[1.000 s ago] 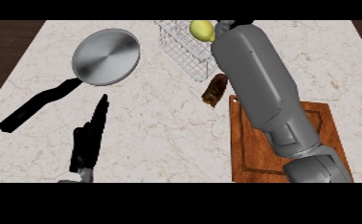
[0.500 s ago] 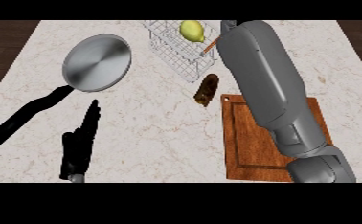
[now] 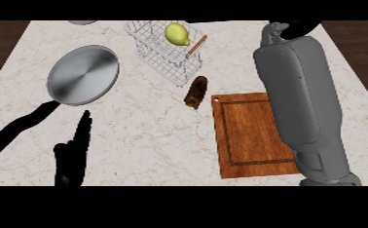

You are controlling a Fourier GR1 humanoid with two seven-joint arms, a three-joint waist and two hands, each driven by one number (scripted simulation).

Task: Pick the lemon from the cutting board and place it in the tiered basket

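Observation:
The yellow lemon (image 3: 176, 33) lies inside the wire tiered basket (image 3: 164, 59) at the back of the counter, with no hand touching it. The wooden cutting board (image 3: 253, 134) lies at the front right with nothing on it. My right forearm crosses the board's right side and reaches to the back right. There my right hand (image 3: 290, 28) shows only partly at the picture's upper edge, well to the right of the basket. At the lower left my left hand (image 3: 72, 156) rests open with its fingers straight and pointing up.
A steel frying pan (image 3: 83, 74) with a black handle (image 3: 25, 124) lies at the left, above my left hand. A dark brown bottle (image 3: 195, 92) lies on its side between basket and board. A grey object (image 3: 83, 22) peeks in at the back left.
My right hand has drawn away to the right from the lemon, which stays in the basket. The left hand has kept still, with its fingers up.

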